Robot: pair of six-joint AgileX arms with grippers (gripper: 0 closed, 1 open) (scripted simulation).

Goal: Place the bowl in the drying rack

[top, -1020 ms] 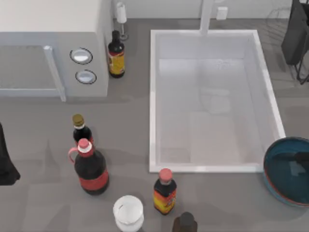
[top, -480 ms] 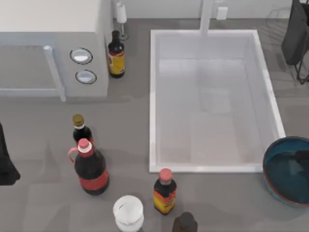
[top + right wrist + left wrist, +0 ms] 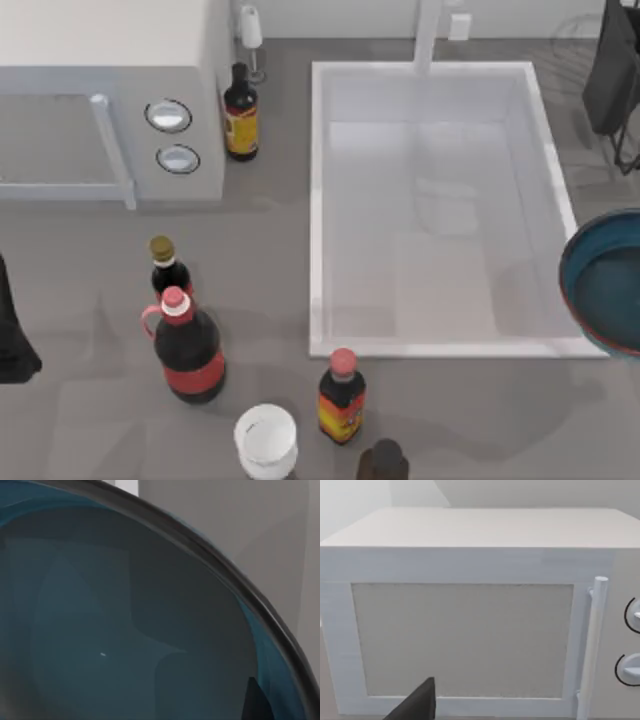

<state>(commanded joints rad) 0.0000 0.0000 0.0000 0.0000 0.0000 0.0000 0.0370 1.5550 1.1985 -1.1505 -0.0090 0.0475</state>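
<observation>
The bowl (image 3: 610,285), teal-blue inside with a thin reddish-brown rim, hangs at the table's right edge beside the sink's near right corner, partly cut off by the view's edge. In the right wrist view its glossy inside (image 3: 110,630) is very close, and one dark finger (image 3: 256,704) of my right gripper rests against the inner wall by the rim, holding it. Thin dark wires of the drying rack (image 3: 572,28) show at the far right corner. My left arm (image 3: 12,340) is parked at the left edge.
A big white sink basin (image 3: 440,210) takes up the middle right. A microwave (image 3: 100,100) stands at the far left, with a dark bottle (image 3: 240,115) beside it. Four bottles (image 3: 188,345) and a white cup (image 3: 266,438) stand near the front.
The bowl has risen off the table and shifted toward the far side along the right edge; it looks larger now. The left arm has not moved.
</observation>
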